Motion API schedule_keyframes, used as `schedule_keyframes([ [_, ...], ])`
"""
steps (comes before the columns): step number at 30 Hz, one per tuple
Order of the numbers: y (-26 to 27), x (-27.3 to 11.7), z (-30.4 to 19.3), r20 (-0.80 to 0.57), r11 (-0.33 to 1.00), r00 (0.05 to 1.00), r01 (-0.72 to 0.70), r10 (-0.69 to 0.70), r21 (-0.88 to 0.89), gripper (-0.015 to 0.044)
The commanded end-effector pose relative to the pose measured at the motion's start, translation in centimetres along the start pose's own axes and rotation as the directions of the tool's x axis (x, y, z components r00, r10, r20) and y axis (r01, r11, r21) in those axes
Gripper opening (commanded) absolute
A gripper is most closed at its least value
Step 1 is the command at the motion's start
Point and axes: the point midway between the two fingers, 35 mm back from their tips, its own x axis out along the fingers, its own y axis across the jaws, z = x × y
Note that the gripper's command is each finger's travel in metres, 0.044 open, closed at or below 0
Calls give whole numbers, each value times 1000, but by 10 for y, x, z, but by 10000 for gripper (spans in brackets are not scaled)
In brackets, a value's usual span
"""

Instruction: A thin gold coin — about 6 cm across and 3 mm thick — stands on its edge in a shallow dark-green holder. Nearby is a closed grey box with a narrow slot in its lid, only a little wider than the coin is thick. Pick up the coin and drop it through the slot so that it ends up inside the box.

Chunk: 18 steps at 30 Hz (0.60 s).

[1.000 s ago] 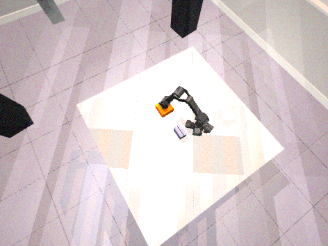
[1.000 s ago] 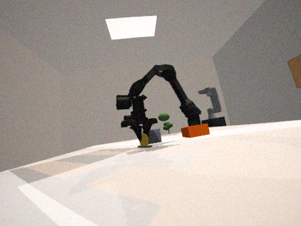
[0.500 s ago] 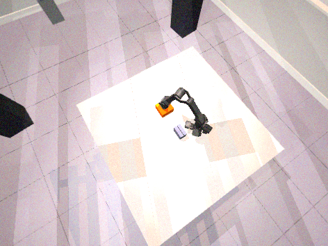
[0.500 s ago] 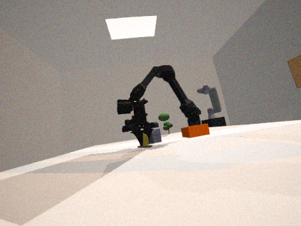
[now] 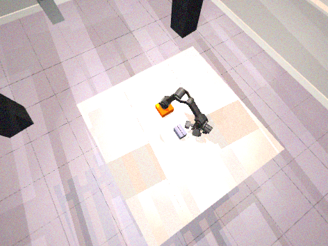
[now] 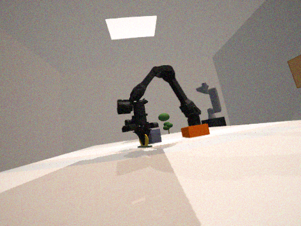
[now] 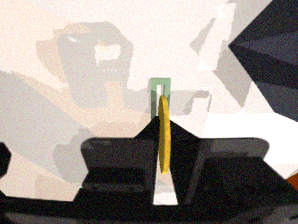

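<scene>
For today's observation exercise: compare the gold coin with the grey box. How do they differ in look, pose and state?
The coin is gold, thin and round; the box is grey and blocky. The coin stands on edge; the box sits flat. The gripper is shut on the coin, just above its green holder; nothing touches the box. They sit near each other on the table.

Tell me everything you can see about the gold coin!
The coin is a thin, flat, round disc, shiny yellow-gold like metal. It stands upright on its edge, so the wrist view shows only its narrow rim. The end effector is shut on it, one dark finger pressing each flat face. Its far end reaches the small green holder on the pale floor. In the exterior view it shows as a yellow sliver under the arm, right above the holder, with the grey box just behind.
</scene>
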Motion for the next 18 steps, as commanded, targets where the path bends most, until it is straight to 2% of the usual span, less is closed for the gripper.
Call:
schedule_keyframes([
  [1, 1, -6, 0, 0, 1000, 1000, -1, 1, 0, 0],
  [18, 4, -48, 1, 0, 1000, 1000, -2, 2, 0, 0],
])
